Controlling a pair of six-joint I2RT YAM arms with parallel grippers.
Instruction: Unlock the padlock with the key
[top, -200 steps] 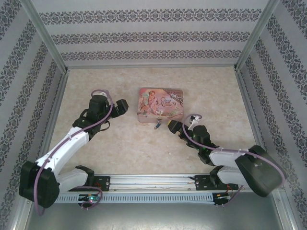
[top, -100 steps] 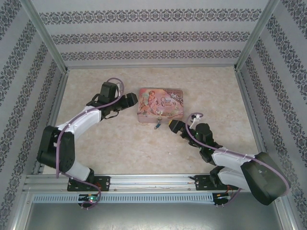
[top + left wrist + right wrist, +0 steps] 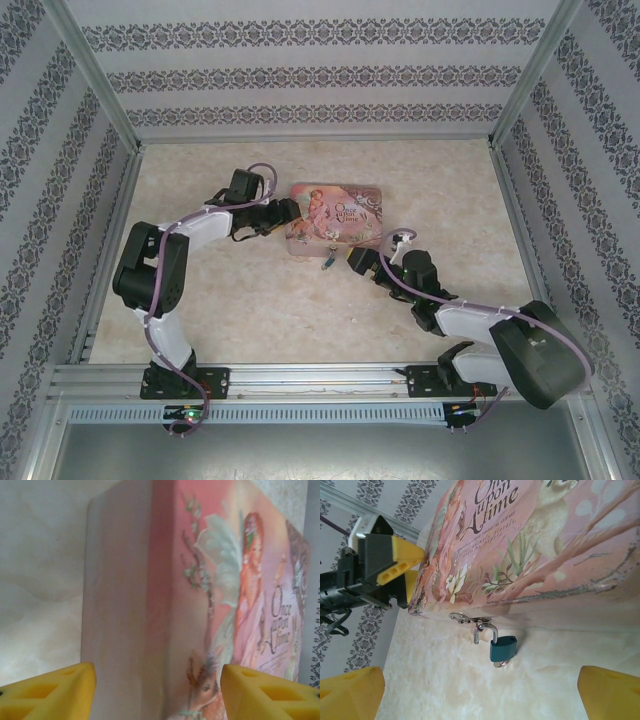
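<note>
Padlock [image 3: 503, 648] hangs from the pink tin's [image 3: 545, 540] latch [image 3: 465, 617] on the table [image 3: 445, 680]: tiny, light, likely slippery, best pinched by its blue body. Left claw [image 3: 157, 690] spread astride the tin's end; right claw [image 3: 480, 695] spread, empty

Glossy printed tin [image 3: 545, 540], smooth painted padlock [image 3: 503, 649]

Blue padlock [image 3: 503, 648] (silvery shackle) hooked on the pink tin [image 3: 545, 540].
</note>
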